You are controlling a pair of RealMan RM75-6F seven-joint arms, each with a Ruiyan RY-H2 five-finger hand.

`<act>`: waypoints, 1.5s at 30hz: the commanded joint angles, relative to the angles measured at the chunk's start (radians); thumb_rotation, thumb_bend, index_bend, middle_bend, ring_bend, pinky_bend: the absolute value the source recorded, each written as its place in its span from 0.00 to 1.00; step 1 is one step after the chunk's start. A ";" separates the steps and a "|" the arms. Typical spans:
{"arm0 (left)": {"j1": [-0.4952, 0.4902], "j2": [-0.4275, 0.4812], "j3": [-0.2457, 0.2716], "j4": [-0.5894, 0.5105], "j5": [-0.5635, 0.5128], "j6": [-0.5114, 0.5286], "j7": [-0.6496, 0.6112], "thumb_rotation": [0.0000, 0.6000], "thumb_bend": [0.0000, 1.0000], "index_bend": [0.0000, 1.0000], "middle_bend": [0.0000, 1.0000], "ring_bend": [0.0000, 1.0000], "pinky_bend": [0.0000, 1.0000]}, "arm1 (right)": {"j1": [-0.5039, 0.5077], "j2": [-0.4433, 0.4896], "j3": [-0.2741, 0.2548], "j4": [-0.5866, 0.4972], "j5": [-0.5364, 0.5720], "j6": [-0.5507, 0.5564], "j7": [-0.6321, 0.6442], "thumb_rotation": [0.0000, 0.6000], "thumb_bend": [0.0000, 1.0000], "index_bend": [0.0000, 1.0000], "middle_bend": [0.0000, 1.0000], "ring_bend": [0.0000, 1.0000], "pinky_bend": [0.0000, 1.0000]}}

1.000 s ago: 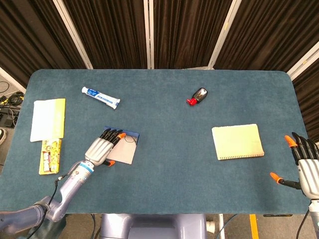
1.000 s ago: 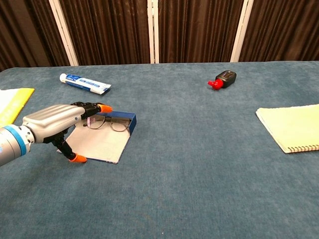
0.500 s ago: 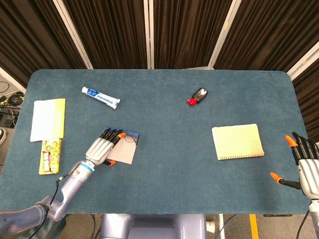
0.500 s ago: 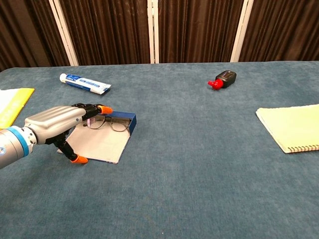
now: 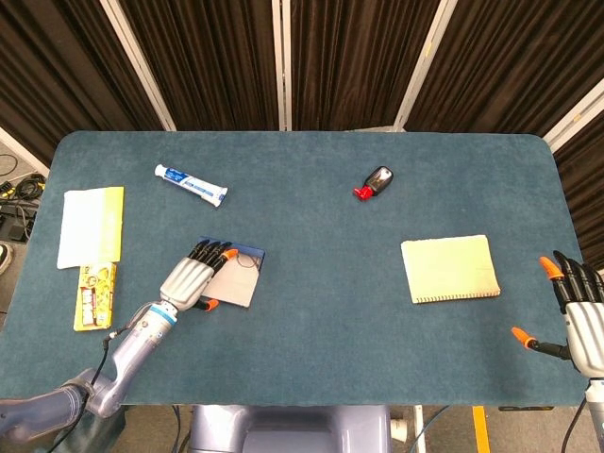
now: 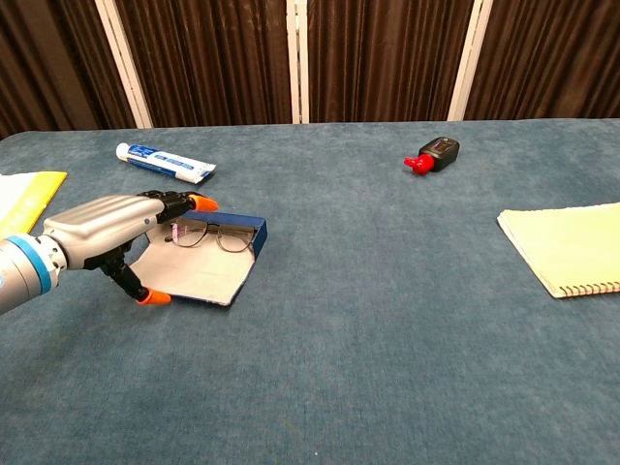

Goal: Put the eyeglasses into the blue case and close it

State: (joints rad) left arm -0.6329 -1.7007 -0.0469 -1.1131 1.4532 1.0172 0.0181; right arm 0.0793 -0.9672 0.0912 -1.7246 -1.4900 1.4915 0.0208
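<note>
There, left hand (image 6: 102,228) on open blue case (image 6: 208,266), eyeglasses (image 6: 208,235) inside.

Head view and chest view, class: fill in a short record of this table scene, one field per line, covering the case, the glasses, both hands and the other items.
case: blue case, open, pale flap toward the robot
eyeglasses: eyeglasses lying in the open case
left robot hand: left robot hand over the case's left end, thumb tip at the flap's edge
right robot hand: right robot hand at the table's right edge, fingers apart, holding nothing
other items: toothpaste tube, red-capped bottle, notepad, yellow booklet
</note>
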 commanded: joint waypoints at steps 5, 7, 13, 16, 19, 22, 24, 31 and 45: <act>-0.008 0.010 -0.016 -0.012 -0.009 -0.002 0.004 1.00 0.37 0.09 0.00 0.00 0.00 | 0.001 0.000 0.000 0.000 0.002 -0.003 0.000 1.00 0.00 0.00 0.00 0.00 0.00; -0.011 0.009 -0.023 -0.011 -0.016 -0.007 0.007 1.00 0.37 0.09 0.00 0.00 0.00 | 0.002 0.000 0.000 0.001 0.002 -0.004 0.000 1.00 0.00 0.00 0.00 0.00 0.00; -0.031 -0.009 -0.049 0.008 -0.038 -0.026 0.009 1.00 0.37 0.11 0.00 0.00 0.00 | 0.003 -0.002 0.000 0.003 0.006 -0.009 -0.002 1.00 0.00 0.00 0.00 0.00 0.00; -0.048 -0.028 -0.064 0.027 -0.051 -0.045 0.009 1.00 0.37 0.14 0.00 0.00 0.00 | 0.005 -0.003 0.000 0.004 0.008 -0.012 -0.003 1.00 0.00 0.00 0.00 0.00 0.00; -0.053 -0.042 -0.064 0.044 -0.050 -0.045 0.004 1.00 0.38 0.22 0.00 0.00 0.00 | 0.005 -0.004 0.001 0.005 0.011 -0.014 -0.004 1.00 0.00 0.00 0.00 0.00 0.00; -0.049 -0.052 -0.057 0.058 -0.043 -0.037 -0.006 1.00 0.38 0.29 0.00 0.00 0.00 | 0.006 -0.004 0.001 0.006 0.011 -0.015 -0.003 1.00 0.00 0.00 0.00 0.00 0.00; -0.046 -0.054 -0.051 0.065 -0.038 -0.034 -0.009 1.00 0.38 0.36 0.00 0.00 0.00 | 0.006 -0.004 0.001 0.006 0.010 -0.015 -0.001 1.00 0.00 0.00 0.00 0.00 0.00; -0.033 -0.039 -0.033 0.056 -0.030 -0.025 -0.007 1.00 0.50 0.47 0.00 0.00 0.00 | 0.004 -0.001 -0.001 0.005 0.005 -0.011 0.004 1.00 0.00 0.00 0.00 0.00 0.00; 0.008 0.106 0.015 -0.124 0.016 0.022 -0.004 1.00 0.55 0.64 0.00 0.00 0.00 | 0.001 0.004 -0.003 -0.002 -0.006 -0.003 0.013 1.00 0.00 0.00 0.00 0.00 0.00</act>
State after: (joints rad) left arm -0.6367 -1.6305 -0.0452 -1.1976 1.4546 1.0236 0.0043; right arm 0.0807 -0.9634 0.0880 -1.7262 -1.4955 1.4879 0.0337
